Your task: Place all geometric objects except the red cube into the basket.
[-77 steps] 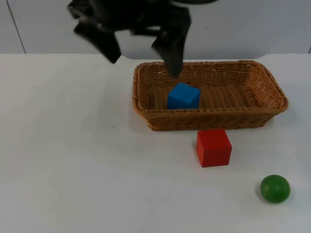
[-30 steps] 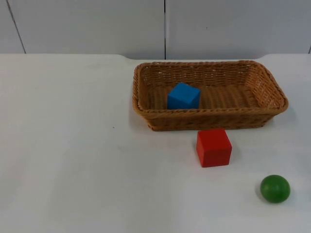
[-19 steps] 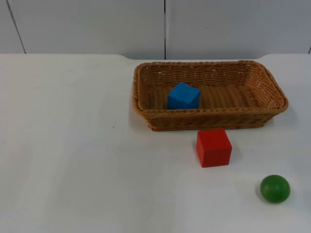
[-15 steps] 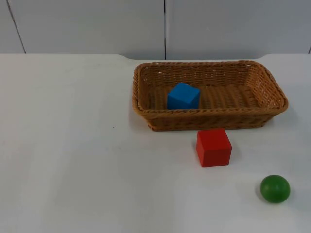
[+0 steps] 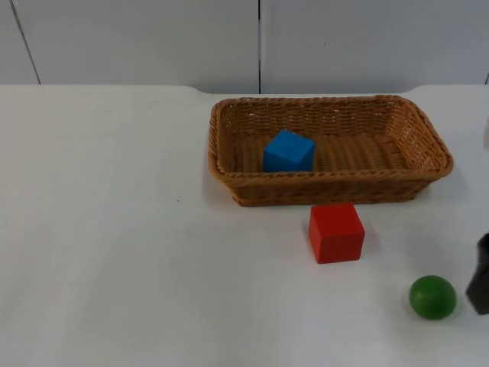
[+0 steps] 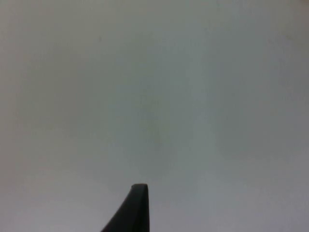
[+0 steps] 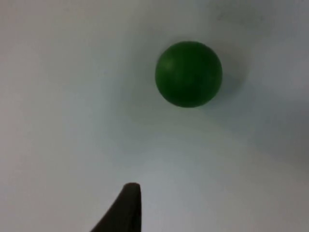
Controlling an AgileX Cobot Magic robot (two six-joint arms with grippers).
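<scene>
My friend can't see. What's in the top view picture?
A blue cube sits in a wicker basket on a white table. A red cube lies just outside it, and the right hand is beside a green ball.

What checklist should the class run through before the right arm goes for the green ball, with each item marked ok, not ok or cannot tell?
1. Green ball lies free on the table, nothing touching it: ok.
2. Right tool is beside the ball, at the table's right edge: ok.
3. Right tool's opening wide enough for the ball: cannot tell.
4. Basket has bare floor right of the blue cube for the ball: ok.
5. Red cube stands outside the basket, in front of its near wall: ok.
6. Left tool is over bare table, waiting: ok.
</scene>
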